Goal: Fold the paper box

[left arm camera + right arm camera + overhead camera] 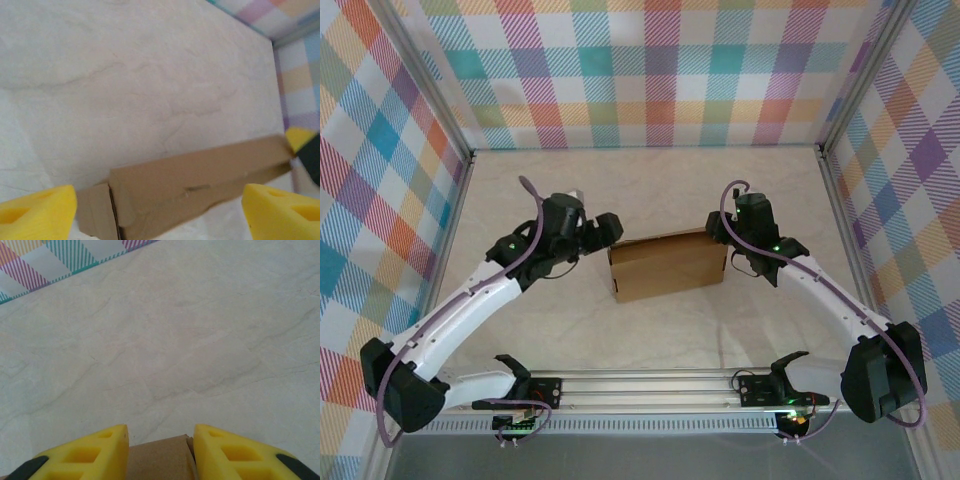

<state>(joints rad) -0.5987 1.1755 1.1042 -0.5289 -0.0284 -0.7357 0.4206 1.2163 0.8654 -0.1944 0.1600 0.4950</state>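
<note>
- From high behind, we look down on the whole table [650, 190].
- Our left wrist view sits well above the table, near the paper box [200, 175] (facing its long side).
- Our right wrist view looks across the tabletop, sharing that box, very close.

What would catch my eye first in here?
A brown paper box sits on the pale table. The right end effector is at one end, its yellow fingers part open; the left end effector stands open at the other end. Bright plaid walls surround everything.
</note>
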